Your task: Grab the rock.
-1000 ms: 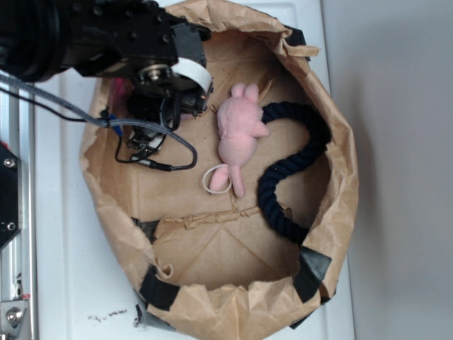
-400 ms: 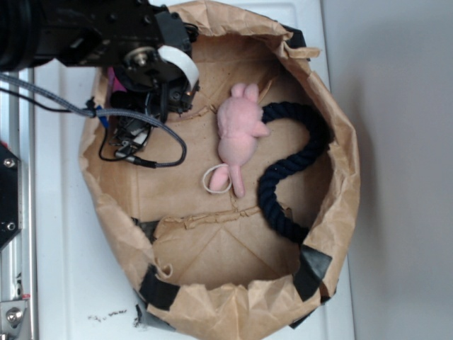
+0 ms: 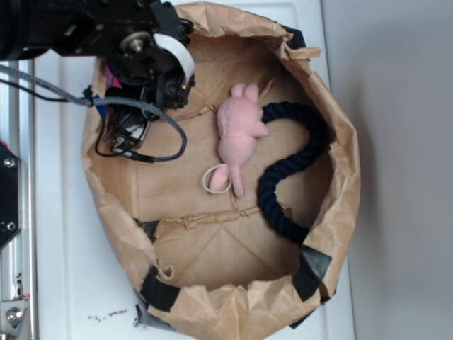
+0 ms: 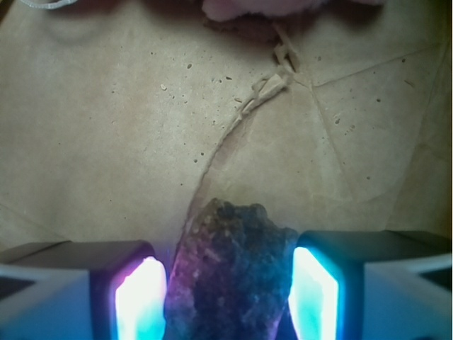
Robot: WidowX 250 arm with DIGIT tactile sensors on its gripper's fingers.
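Observation:
The rock [image 4: 233, 276] is a dark brown, rough chunk standing between my two glowing fingers in the wrist view. My gripper [image 4: 226, 297] is shut on it: the right pad [image 4: 315, 297] touches its side and the left pad [image 4: 141, 301] sits tight against the other. Brown paper floor shows beyond it. In the exterior view the black arm and gripper [image 3: 148, 67] hang over the upper left of the paper bag, and the rock is hidden beneath them.
A pink plush toy [image 3: 237, 131] lies mid-bag with a white ring [image 3: 216, 179] at its foot. A dark blue rope [image 3: 290, 163] curves along the right. The crumpled bag wall [image 3: 343, 177] rings everything, with black tape patches [image 3: 311, 268] at the bottom.
The arm has moved up and left in the exterior view, toward the bag's upper-left rim. Plush toy, ring and rope have stayed put.

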